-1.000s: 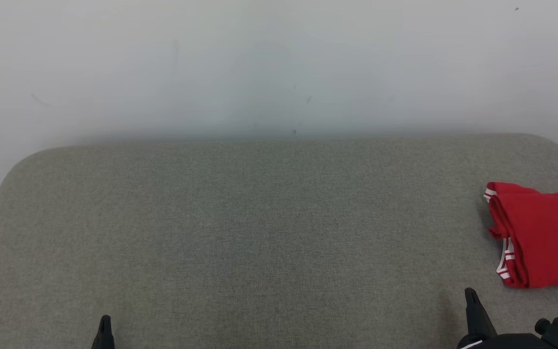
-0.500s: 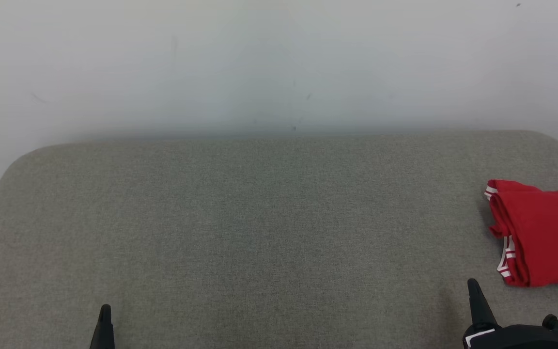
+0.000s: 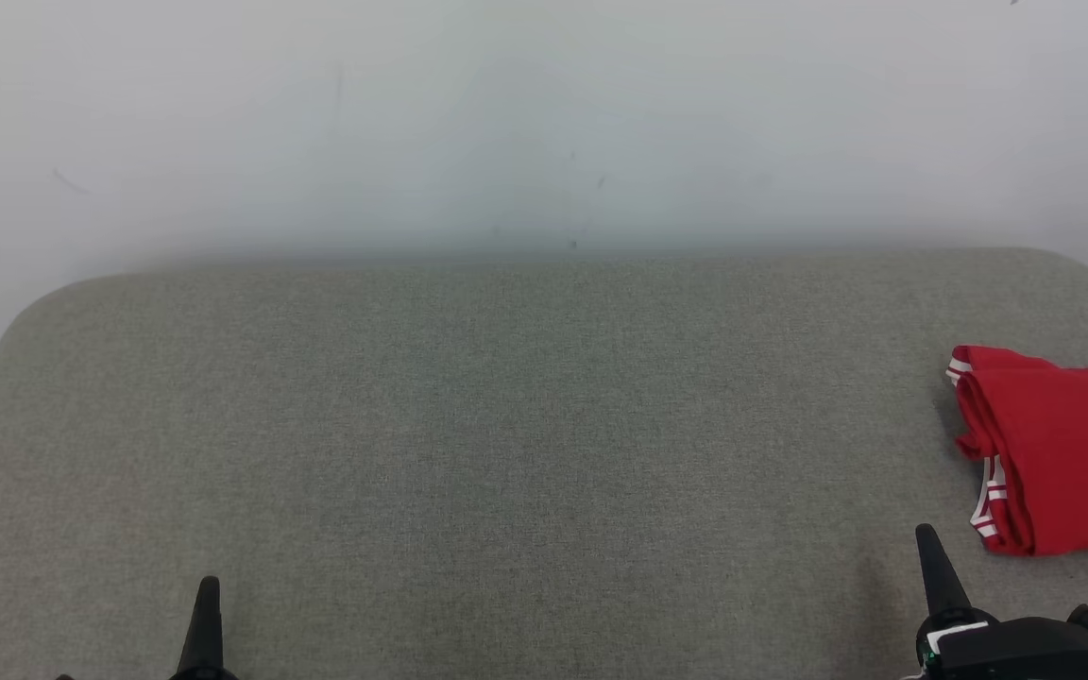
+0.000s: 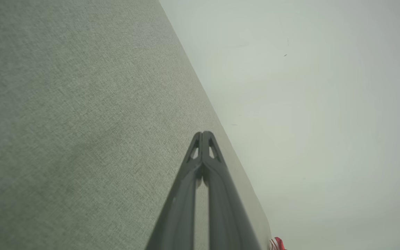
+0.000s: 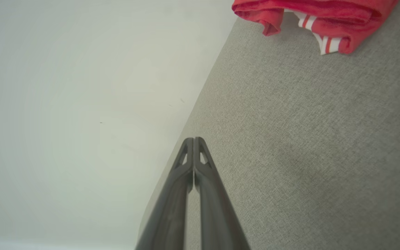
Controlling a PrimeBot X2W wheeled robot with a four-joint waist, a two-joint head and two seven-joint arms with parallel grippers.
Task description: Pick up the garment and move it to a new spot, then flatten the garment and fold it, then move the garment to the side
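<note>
The right gripper (image 3: 925,535), fingers pressed together and holding nothing, pointed away from the robot at the near right of the grey surface (image 3: 506,425). The red garment (image 3: 1054,453) lay folded just beyond it and further right, near the tip but clear of it, at the surface's right side. The right wrist view showed the same shut fingertips (image 5: 193,139), with the garment (image 5: 311,14) ahead and apart. The left gripper (image 3: 209,582) was clenched too and empty, well apart from the garment at the near left. The garment's bunched edge, with white-striped trim, faced the robot's left and ran near to far. The frame cut off its right part, so its long axis could not be told. A pale wall (image 3: 544,113) stood behind.
</note>
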